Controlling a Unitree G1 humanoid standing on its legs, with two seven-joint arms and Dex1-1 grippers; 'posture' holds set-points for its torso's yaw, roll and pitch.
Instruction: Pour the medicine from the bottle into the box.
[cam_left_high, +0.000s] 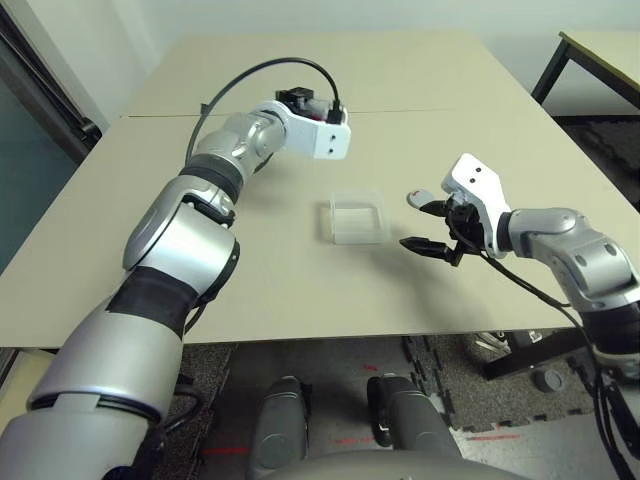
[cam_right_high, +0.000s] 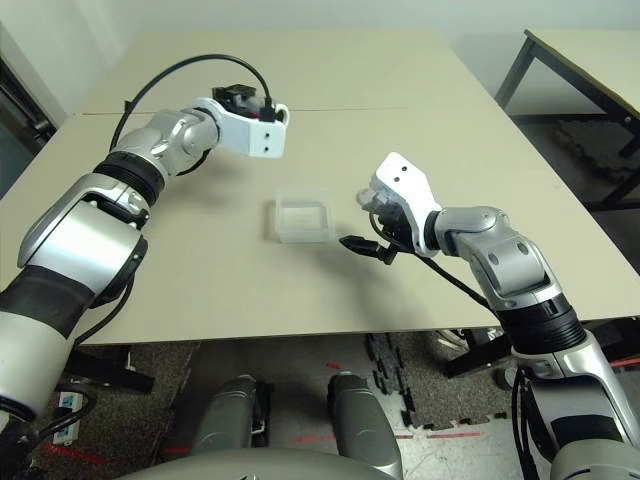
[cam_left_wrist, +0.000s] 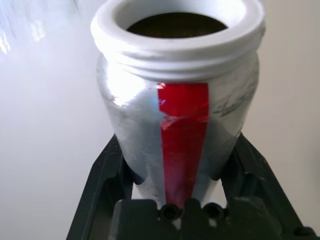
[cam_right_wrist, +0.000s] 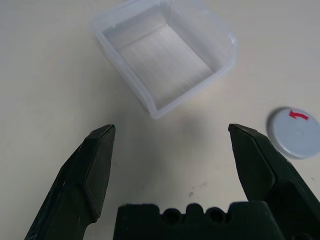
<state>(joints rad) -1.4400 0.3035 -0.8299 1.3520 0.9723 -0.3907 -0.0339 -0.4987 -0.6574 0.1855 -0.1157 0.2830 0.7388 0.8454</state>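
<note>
Currently | bottle (cam_left_wrist: 182, 120) | between left tool's (cam_left_wrist: 175, 170) fingers, uncapped

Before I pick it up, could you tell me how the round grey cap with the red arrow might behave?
The round grey plastic-looking cap probably feels stiff, given its crisp rim. Lying flat, it seems likelier to slide than roll if pushed.

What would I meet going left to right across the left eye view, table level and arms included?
Left arm → clear box → round grey cap → right arm.
</note>
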